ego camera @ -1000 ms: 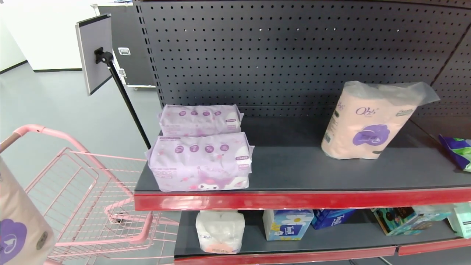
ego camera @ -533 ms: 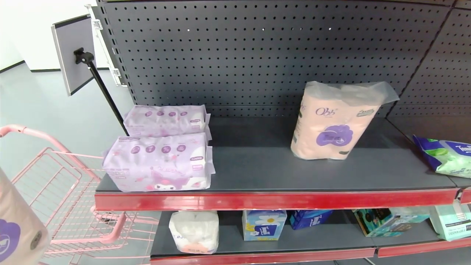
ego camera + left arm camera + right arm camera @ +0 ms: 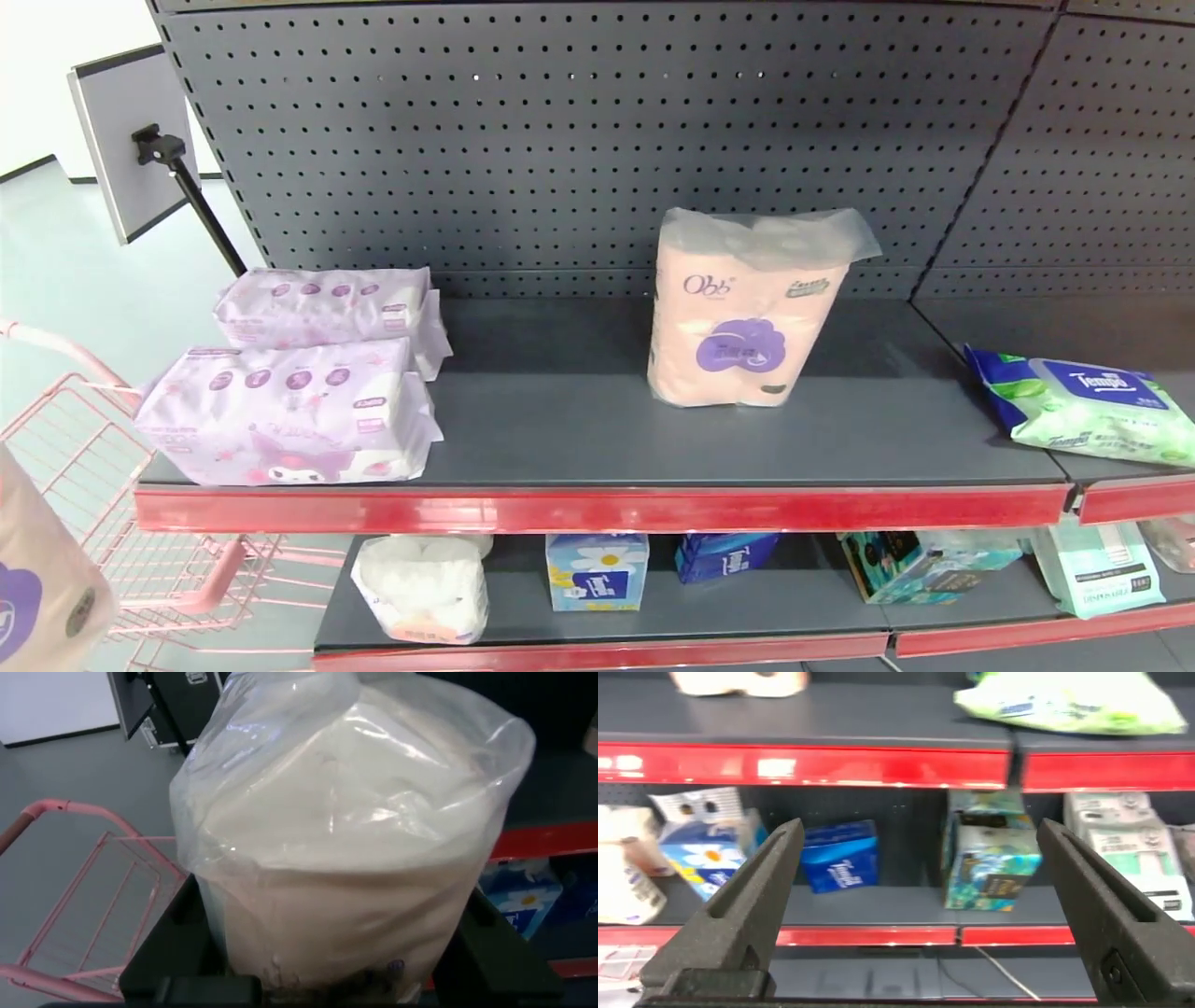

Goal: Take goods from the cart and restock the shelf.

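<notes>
A peach toilet-roll pack in clear plastic (image 3: 346, 831) sits between the dark fingers (image 3: 173, 952) of my left gripper (image 3: 332, 957), which is shut on it. In the head view this pack (image 3: 37, 579) is at the lower left, above the pink cart (image 3: 84, 439). On the upper shelf (image 3: 597, 509) a matching peach pack (image 3: 738, 317) stands upright in the middle. My right gripper (image 3: 920, 840) is open with nothing in it and faces the lower shelf (image 3: 878, 938).
Two purple tissue packs (image 3: 289, 411) lie at the shelf's left end, a green and blue wipes pack (image 3: 1083, 406) at its right. Bare shelf lies between them around the standing pack. Boxes and packs (image 3: 597, 569) fill the lower shelf. A sign on a pole (image 3: 131, 140) stands at left.
I have moved right along the shelf, so the shelf and cart slide left in the picture. The held pack stays at the lower left.
</notes>
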Motion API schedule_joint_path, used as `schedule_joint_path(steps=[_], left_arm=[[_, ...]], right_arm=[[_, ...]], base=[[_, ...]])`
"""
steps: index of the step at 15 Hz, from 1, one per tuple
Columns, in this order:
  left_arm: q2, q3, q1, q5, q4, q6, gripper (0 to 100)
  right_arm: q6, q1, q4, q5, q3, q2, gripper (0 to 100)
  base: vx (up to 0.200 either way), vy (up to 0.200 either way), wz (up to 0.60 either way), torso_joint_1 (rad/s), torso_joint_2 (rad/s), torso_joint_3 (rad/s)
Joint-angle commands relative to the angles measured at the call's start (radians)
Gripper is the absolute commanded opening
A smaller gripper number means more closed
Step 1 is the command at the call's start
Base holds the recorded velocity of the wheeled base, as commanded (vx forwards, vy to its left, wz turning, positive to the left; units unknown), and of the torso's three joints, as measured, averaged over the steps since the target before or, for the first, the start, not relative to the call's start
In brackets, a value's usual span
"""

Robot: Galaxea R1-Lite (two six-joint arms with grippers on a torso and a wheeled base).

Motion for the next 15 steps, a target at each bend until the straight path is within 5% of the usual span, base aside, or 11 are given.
schedule_joint_path(steps=[1,10,15], left_arm=[[0.001,0.0,0.0,-0.001,-0.001,0.006,0],[-0.002,0.0,0.0,-0.001,-0.002,0.022,0],[-0.011,0.002,0.0,-0.001,-0.001,0.026,0]], right_arm=[[-0.001,0.0,0.0,0.0,0.0,0.001,100],[-0.001,0.0,0.001,0.002,0.0,0.001,100],[-0.001,0.0,0.0,0.002,0.0,0.001,100]], base=[[0.0,0.0,0.0,0.0,0.0,0.0],[0.0,0.0,0.0,0.0,0.0,0.0],[0.0,-0.2,0.0,0.006,0.0,0.004]])
